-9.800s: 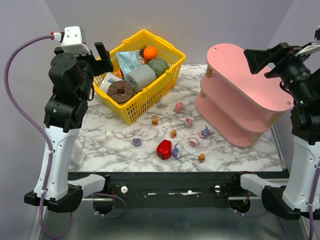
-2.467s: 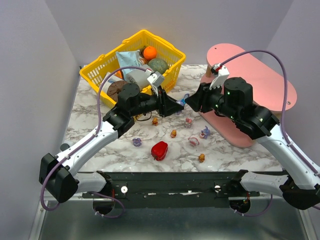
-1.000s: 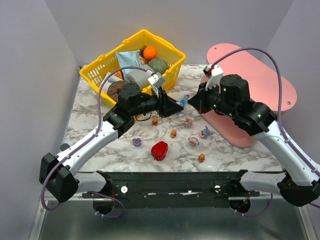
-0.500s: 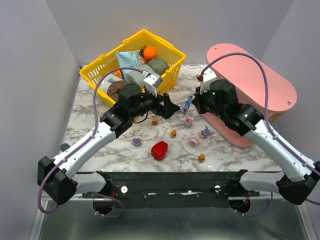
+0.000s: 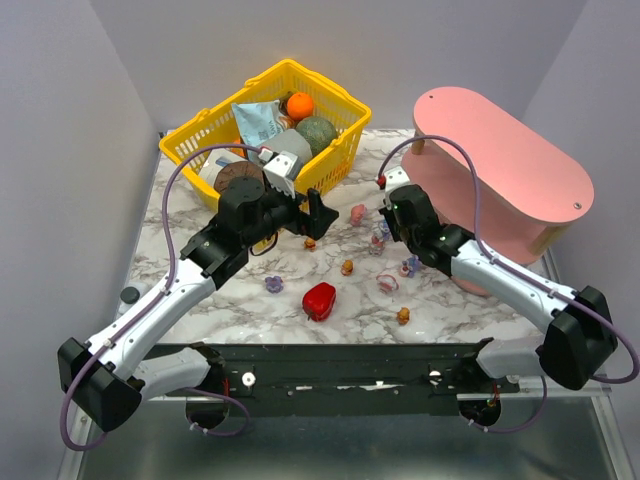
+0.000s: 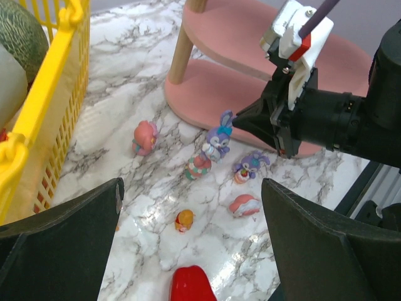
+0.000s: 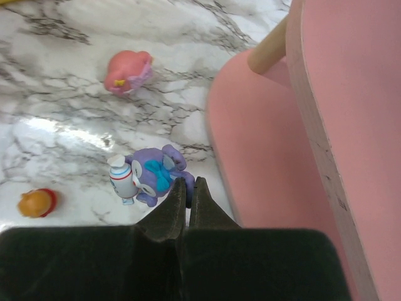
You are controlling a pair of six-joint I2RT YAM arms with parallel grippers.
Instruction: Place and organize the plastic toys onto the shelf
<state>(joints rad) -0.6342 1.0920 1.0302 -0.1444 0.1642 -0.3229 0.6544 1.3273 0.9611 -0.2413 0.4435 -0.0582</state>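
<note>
R gripper [image 7: 188,188] has its jaws pinched nearly together, tips right on the purple bunny [image 7: 152,175]. From the left wrist cam the tip meets the bunny's ear, so I read it as gripped by that thin bit. Bunny is upright, low over the marble table [image 5: 230,310], just beside the bottom board of the pink shelf [image 5: 500,150], not on it. A striped toy [image 6: 197,166] is right under/against it; can't tell if they touch.

L gripper [image 5: 318,213] is spread wide w/ nothing btwn the fingers. It hovers near the yellow basket [image 5: 335,165] corner, facing the R gripper.

Rest of the toys lie loose on the marble btwn basket and shelf:
- pink toy [image 5: 358,213], near the L gripper
- orange toy [image 5: 347,267], mid-table
- purple-and-pink toy [image 5: 410,266], close to the shelf foot
- pink ring toy [image 5: 388,283], just in front of that
- second orange toy [image 5: 403,316], toward the near edge
- purple flower toy [image 5: 273,284], on the left side

Red pepper [image 5: 319,300] lies near the front, btwn the flower toy and the ring toy.
</note>
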